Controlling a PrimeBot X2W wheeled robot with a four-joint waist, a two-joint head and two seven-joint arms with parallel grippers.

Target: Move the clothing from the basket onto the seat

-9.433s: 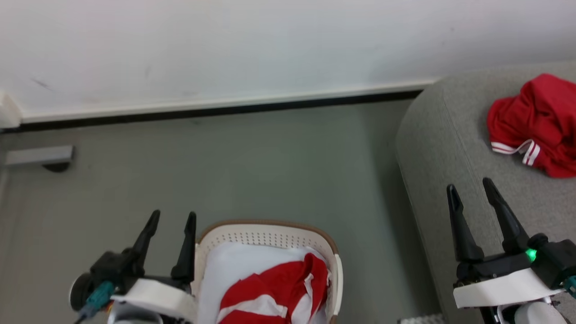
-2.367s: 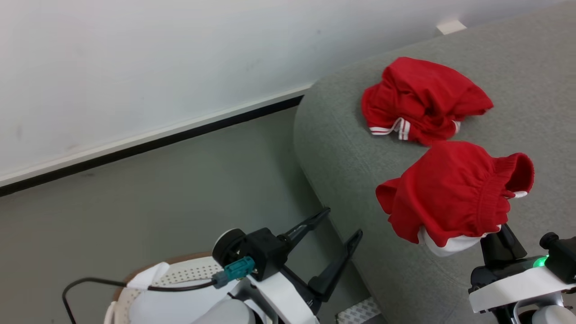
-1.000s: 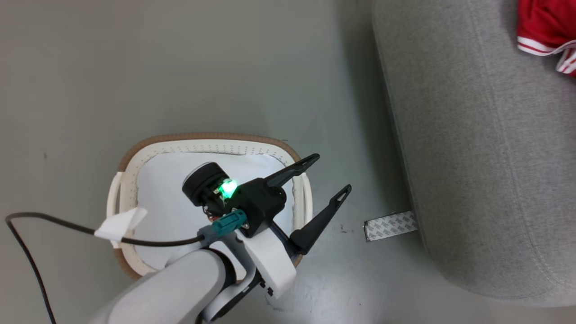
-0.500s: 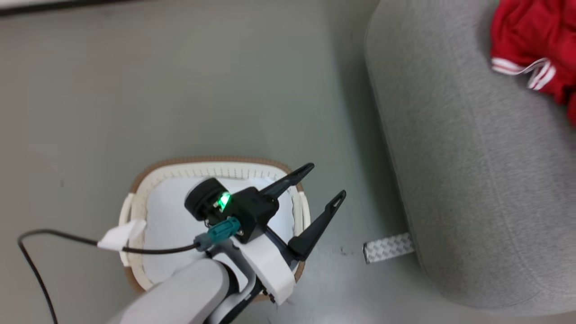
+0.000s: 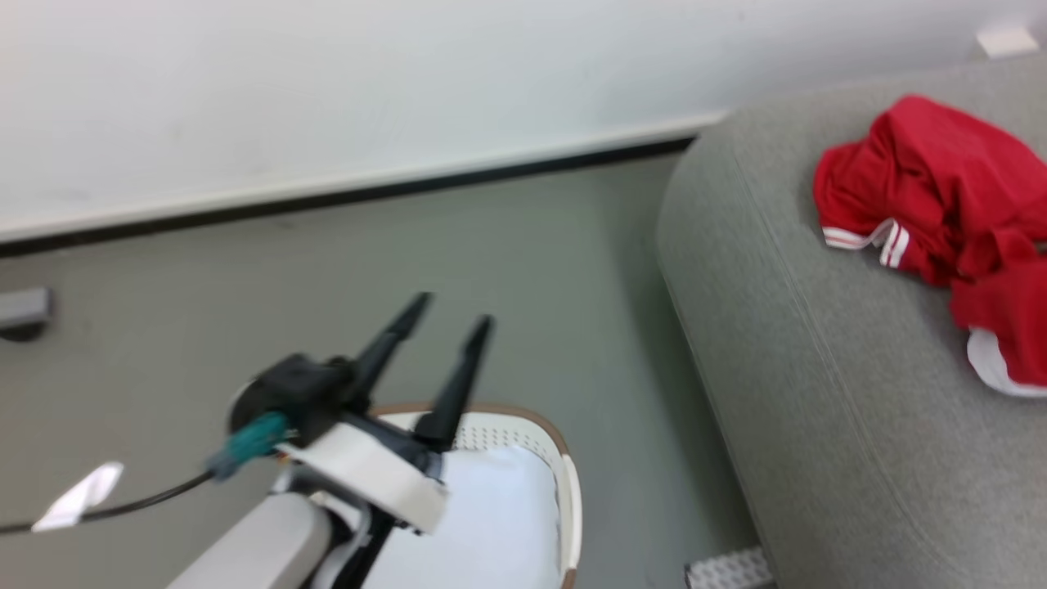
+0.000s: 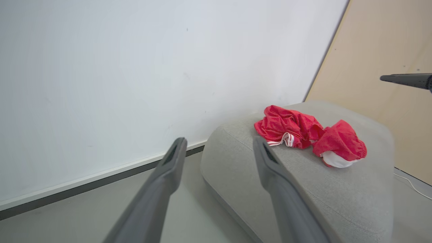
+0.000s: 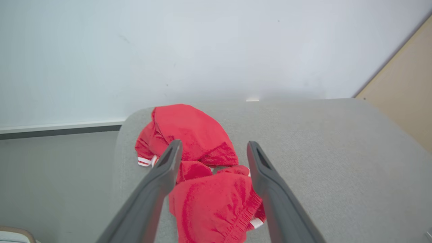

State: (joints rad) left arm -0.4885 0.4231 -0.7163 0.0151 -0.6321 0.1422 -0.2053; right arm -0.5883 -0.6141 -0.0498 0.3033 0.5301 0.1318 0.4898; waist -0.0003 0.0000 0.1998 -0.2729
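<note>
Both red garments lie on the grey seat (image 5: 777, 343): one with striped trim (image 5: 924, 180) towards the wall, the other (image 5: 1006, 319) touching it on the near side. The cream basket (image 5: 564, 491) sits on the floor, holding the white pad (image 5: 499, 523). My left gripper (image 5: 454, 311) hangs open and empty above the basket's far rim. Along its fingers, the left wrist view has my left gripper (image 6: 219, 141), the garments (image 6: 287, 126) (image 6: 341, 141) and the seat (image 6: 303, 192). My right gripper (image 7: 214, 145) is open and empty, raised above the garments (image 7: 189, 128) (image 7: 212, 206) on the seat (image 7: 337, 152).
A white wall with a dark baseboard (image 5: 327, 200) runs behind the grey floor. A beige panel (image 6: 388, 50) stands past the seat. A patterned grey strip (image 5: 728, 568) lies by the seat's foot. A black cable with a white tag (image 5: 82, 491) trails left.
The head camera has tilted up towards the wall. My left gripper has swung from pointing right over the basket to pointing at the wall. The second garment, earlier in my right gripper, now rests on the seat.
</note>
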